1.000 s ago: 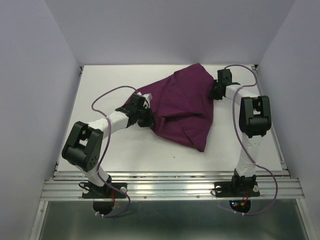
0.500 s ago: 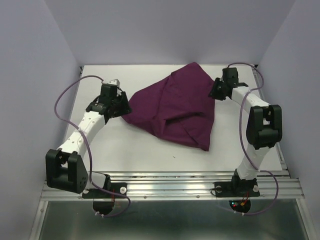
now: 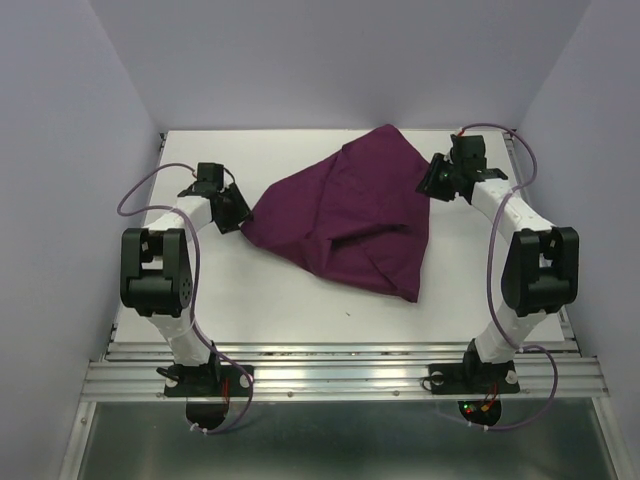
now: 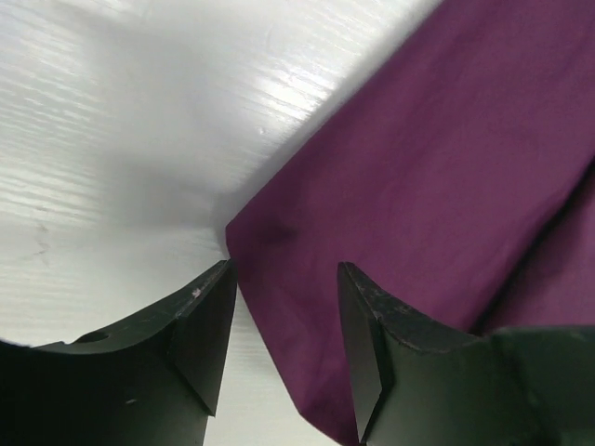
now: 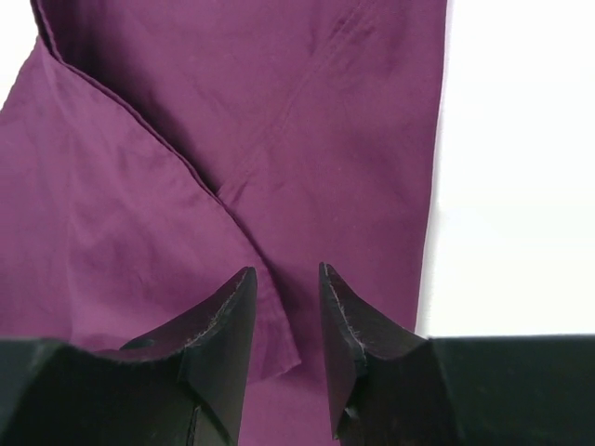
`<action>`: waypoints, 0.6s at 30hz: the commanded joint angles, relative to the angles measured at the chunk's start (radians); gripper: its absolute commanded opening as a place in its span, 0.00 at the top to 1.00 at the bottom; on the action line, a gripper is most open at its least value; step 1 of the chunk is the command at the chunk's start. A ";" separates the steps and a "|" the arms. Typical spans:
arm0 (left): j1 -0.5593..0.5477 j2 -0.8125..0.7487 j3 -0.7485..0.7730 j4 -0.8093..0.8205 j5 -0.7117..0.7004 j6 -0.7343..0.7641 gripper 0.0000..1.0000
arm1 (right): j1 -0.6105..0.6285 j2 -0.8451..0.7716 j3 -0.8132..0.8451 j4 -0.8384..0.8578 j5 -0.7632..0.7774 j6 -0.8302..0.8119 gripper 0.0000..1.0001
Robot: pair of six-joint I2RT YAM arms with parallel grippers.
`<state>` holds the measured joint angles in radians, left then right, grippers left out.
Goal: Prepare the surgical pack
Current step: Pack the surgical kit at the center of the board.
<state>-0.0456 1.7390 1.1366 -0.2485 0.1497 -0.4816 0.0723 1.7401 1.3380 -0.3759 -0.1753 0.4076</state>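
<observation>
Bright, even overhead light; soft glare streaks the glossy white bench (image 4: 139, 111) (left wrist view); the plum-purple square cloth (image 4: 446, 167) looks sharp.

A white desk (image 3: 280, 300) carries one plum-purple cloth (image 3: 350, 220), loosely folded and creased, lying across the desk's middle

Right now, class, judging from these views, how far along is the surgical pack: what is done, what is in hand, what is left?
Done: the purple cloth lies folded over itself in a loose bundle on the table. In hand: nothing; the left gripper and right gripper stand open at opposite sides of it, jaws apart and clamping no fabric. Left: probably squaring and tightening the uneven folds.
</observation>
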 commanded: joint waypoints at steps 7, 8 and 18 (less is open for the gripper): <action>-0.002 0.030 0.000 0.092 0.054 -0.075 0.39 | 0.000 -0.065 -0.022 0.002 -0.029 -0.009 0.61; -0.002 0.049 0.011 0.084 0.057 -0.072 0.39 | 0.000 -0.065 -0.023 0.002 -0.032 -0.007 0.61; -0.003 -0.071 -0.058 0.084 -0.071 -0.089 0.25 | 0.000 -0.079 -0.033 -0.008 -0.033 -0.010 0.60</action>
<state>-0.0463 1.7725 1.1007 -0.1730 0.1467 -0.5579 0.0723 1.7145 1.3151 -0.3862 -0.1959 0.4072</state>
